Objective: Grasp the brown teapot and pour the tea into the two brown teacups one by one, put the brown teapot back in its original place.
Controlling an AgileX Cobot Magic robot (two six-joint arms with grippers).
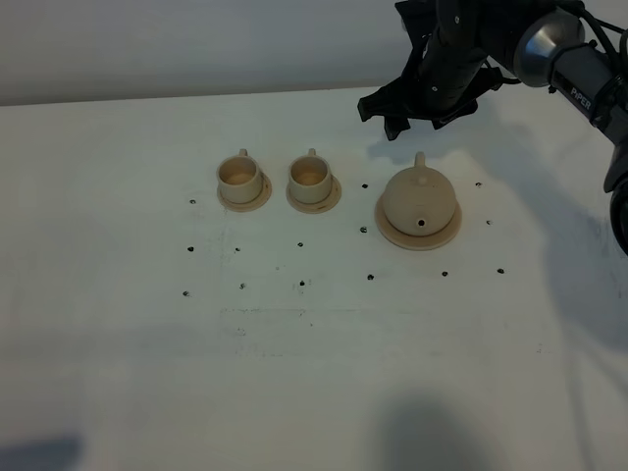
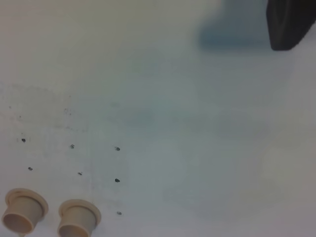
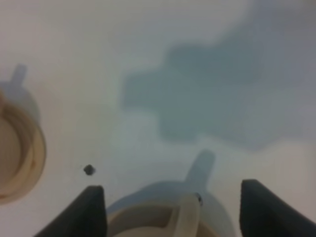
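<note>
The brown teapot [image 1: 419, 201] sits on its wide round saucer [image 1: 396, 234], the original place, right of the table's middle, with its spout hole facing the front. The two brown teacups [image 1: 238, 177] [image 1: 310, 176] stand on small saucers to its left. My right gripper [image 1: 389, 116] hovers open just behind and above the teapot. In the right wrist view the open gripper [image 3: 173, 207] straddles the teapot [image 3: 197, 173], with its fingertips [image 3: 91, 207] wide apart. One cup [image 3: 15, 148] shows at that view's edge. The left wrist view shows both cups [image 2: 19, 212] [image 2: 76, 219], and part of the left gripper.
The white table [image 1: 294, 373] has small dark dots around the cups and teapot. The right arm [image 1: 579, 69] reaches in from the back right corner. Part of the left gripper sits at the left wrist view's edge.
</note>
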